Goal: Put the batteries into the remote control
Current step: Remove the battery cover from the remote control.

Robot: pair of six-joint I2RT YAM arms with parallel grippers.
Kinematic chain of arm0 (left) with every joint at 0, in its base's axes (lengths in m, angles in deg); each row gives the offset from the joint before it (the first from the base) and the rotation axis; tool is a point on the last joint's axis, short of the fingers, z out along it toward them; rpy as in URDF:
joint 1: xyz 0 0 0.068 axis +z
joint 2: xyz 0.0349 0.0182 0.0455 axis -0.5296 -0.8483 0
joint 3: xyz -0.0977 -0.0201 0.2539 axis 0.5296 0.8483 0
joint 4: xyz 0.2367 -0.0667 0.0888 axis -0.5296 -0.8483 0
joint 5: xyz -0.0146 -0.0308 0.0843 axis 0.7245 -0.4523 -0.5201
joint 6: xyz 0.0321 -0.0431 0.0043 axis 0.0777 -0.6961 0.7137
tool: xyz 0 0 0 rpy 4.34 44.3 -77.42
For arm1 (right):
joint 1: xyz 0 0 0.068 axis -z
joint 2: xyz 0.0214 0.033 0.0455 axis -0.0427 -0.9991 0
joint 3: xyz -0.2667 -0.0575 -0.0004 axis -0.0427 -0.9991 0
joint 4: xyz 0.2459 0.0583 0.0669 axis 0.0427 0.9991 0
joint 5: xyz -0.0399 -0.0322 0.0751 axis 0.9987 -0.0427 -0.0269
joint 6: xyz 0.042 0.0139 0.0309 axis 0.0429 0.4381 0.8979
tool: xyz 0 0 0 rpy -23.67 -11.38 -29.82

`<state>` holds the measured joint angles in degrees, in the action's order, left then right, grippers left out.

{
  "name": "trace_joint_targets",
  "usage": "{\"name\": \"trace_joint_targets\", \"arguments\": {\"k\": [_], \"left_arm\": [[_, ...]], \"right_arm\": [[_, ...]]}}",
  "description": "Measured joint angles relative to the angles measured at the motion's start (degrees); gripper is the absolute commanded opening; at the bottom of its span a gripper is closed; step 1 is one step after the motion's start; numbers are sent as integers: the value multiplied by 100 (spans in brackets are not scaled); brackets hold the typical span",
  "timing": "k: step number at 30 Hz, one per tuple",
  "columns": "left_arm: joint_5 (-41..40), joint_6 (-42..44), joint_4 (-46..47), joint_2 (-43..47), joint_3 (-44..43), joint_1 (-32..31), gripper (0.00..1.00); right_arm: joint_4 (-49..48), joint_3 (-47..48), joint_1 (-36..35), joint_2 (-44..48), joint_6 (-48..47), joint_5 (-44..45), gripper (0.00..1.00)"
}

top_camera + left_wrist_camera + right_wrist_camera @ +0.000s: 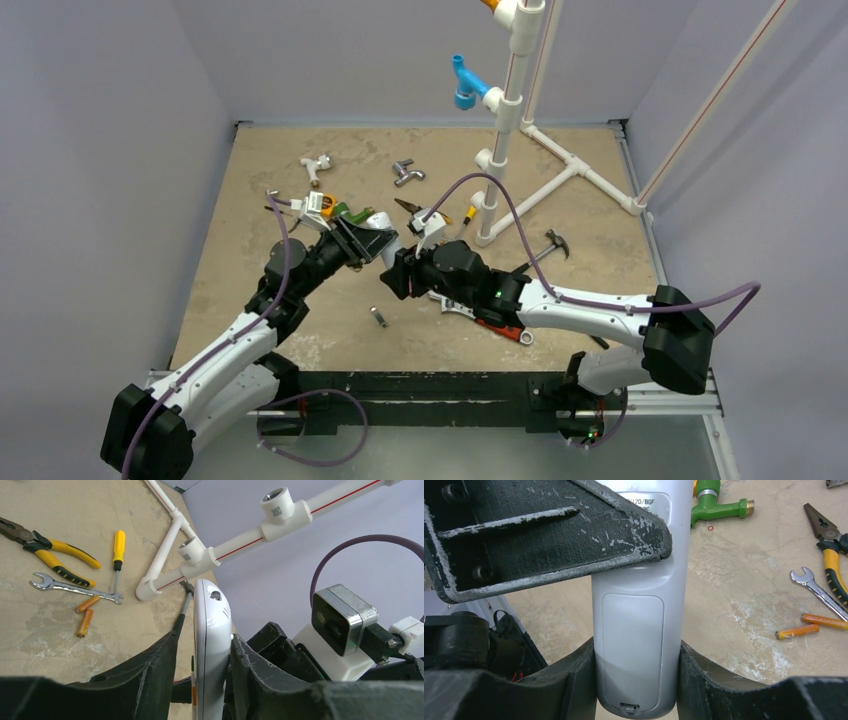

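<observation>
This is a robotics lab test cell: a left arm [225,352] and a right arm [590,303] are bolted to a rail [660,403] at the near edge of a stone-patterned table [300,335], boxed in on three sides by plain pale walls [110,120]. A white pipe frame [503,130] stands on the table. Hand tools lie loose around it: pliers [50,555], a spanner [75,587], a screwdriver [118,545], a hammer [545,250] and a green tap [719,507].
</observation>
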<state>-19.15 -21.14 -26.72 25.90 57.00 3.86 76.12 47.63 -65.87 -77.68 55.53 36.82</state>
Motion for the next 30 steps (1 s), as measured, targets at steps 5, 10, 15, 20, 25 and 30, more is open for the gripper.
{"name": "trace_joint_targets", "arguments": {"k": [5, 10, 15, 20, 25, 30], "left_arm": [[20, 46, -39, -9, -11, 0, 26], [74, 96, -24, -42, -35, -2, 0], [85, 136, -74, -48, -35, -2, 0], [199, 236, -79, -96, -35, 11, 0], [529, 240, -81, -367, -76, 142, 0], [778, 350, -192, -306, -76, 232, 2]], "right_arm": [[15, 0, 0, 0, 0, 0, 0], [63, 0, 0, 0, -87, 4, 47], [107, 0, 0, 101, -544, -35, 67], [295, 140, 0, 520, -1425, -225, 69], [234, 149, 0, 973, -2439, -435, 69], [70, -433, 4, 1676, -3982, -931, 60]]}}
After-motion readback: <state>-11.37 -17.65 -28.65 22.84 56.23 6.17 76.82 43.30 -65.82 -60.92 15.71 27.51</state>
